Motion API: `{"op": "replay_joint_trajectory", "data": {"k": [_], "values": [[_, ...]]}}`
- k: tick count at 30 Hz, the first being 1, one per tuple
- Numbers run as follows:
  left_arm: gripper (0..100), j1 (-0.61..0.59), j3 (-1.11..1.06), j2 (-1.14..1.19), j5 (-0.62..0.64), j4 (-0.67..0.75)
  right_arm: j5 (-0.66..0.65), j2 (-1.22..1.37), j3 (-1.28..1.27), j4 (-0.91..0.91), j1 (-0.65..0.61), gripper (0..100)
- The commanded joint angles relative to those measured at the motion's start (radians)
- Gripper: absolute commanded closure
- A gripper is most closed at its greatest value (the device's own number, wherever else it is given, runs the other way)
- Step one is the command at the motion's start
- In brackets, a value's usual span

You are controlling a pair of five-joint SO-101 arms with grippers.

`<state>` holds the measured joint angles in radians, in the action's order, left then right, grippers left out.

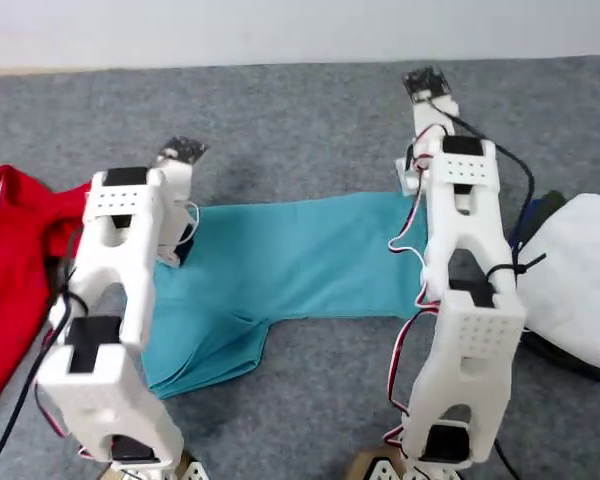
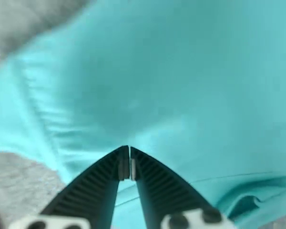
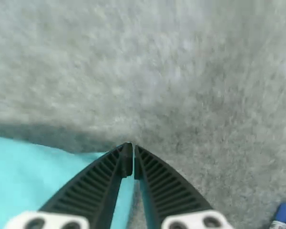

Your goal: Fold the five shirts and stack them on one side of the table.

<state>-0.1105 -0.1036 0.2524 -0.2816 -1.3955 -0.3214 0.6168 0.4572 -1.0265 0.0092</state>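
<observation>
A teal shirt [image 1: 300, 255] lies spread across the middle of the grey carpeted table, one sleeve [image 1: 205, 355] trailing toward the front. My left gripper [image 2: 129, 155] sits over the shirt's left end [image 1: 172, 250], its fingers pressed together with teal cloth [image 2: 171, 86] lying flat beneath the tips. At the shirt's far right corner is my right gripper [image 3: 129, 150], likewise shut, with nothing caught between its fingers. In the high view the right gripper [image 1: 412, 182] is mostly hidden under its own arm.
A red shirt [image 1: 15, 260] lies crumpled at the left edge. At the right edge a white shirt [image 1: 580, 270] rests on something dark [image 1: 545, 208]. A blue object [image 3: 283, 214] peeks in near the right gripper. Bare grey carpet [image 1: 280, 120] stretches behind and in front.
</observation>
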Motion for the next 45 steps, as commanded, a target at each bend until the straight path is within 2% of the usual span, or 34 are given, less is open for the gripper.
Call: {"op": "replay_joint_trajectory", "data": {"k": [1, 4, 9, 14, 18, 22, 26, 31, 38, 41, 45], "values": [[99, 0.006, 0.031, -0.161, 0.009, -0.009, 0.009, -0.143, 0.052, -0.031, -0.045, 98.8], [99, 0.008, 0.03, -0.245, 0.011, -0.014, 0.009, -0.197, 0.052, -0.085, -0.076, 98.8], [99, 0.006, 0.03, -0.307, 0.002, -0.112, 0.011, -0.263, 0.052, -0.189, -0.094, 98.8], [99, -0.011, 0.024, -0.308, -0.097, -0.232, 0.011, -0.325, 0.052, -0.329, -0.087, 98.8], [99, 0.0, -0.084, -0.307, -0.167, -0.249, 0.011, -0.366, 0.052, -0.481, -0.088, 98.8], [99, 0.075, -0.251, -0.307, -0.25, -0.247, 0.009, -0.401, 0.052, -0.625, -0.076, 98.8], [99, 0.176, -0.369, -0.308, -0.262, -0.242, 0.003, -0.424, 0.051, -0.762, -0.068, 98.8], [99, 0.282, -0.43, -0.307, -0.256, -0.216, 0.005, -0.478, -0.008, -0.768, -0.021, 98.8], [99, 0.408, -0.503, -0.321, -0.256, -0.21, 0.003, -0.584, -0.152, -0.766, -0.024, 98.8], [99, 0.384, -0.464, -0.327, -0.253, -0.255, 0.003, -0.618, -0.175, -0.766, -0.03, 98.8], [99, 0.218, -0.372, -0.448, -0.235, -0.327, 0.003, -0.642, -0.176, -0.766, -0.035, 98.8]]}}
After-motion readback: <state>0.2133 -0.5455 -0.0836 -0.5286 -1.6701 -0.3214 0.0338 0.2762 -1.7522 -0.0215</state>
